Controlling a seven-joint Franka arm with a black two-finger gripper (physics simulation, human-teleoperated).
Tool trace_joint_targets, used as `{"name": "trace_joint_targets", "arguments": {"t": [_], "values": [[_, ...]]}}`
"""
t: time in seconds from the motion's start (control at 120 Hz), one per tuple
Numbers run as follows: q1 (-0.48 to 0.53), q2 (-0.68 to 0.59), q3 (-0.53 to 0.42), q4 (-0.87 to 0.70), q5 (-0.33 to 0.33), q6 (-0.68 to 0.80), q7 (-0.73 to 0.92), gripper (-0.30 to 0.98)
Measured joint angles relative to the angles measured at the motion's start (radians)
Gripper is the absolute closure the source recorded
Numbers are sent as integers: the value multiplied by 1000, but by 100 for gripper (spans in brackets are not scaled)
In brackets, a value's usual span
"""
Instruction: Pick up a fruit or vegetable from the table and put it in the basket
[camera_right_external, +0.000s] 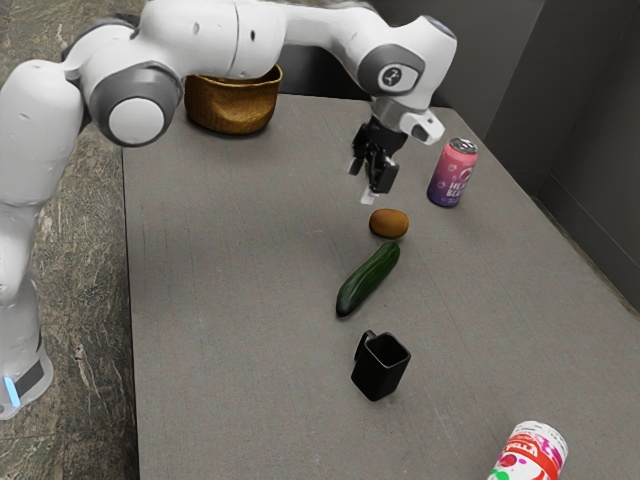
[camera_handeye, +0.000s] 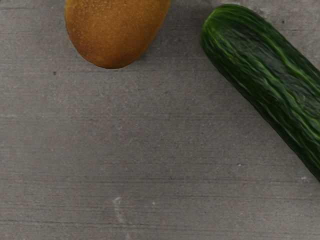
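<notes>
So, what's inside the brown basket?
A little of the inner wall shows near the rim of the basket. My arm covers part of the opening, and the basket's near side hides the bottom, so I can't tell whether anything lies in it.

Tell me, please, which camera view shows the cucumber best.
The exterior view: the cucumber lies there whole, between the brown fruit and the mug. The wrist view shows one end and the ridged skin up close, but the edge cuts off the rest.
</notes>
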Motion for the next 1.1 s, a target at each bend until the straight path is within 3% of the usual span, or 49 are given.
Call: {"name": "trace_joint_targets", "arguments": {"t": [0.475,1.1], "values": [[30,191,0,24,-37,334,22,0],[35,270,-3,101,-52,459,88,0]]}}
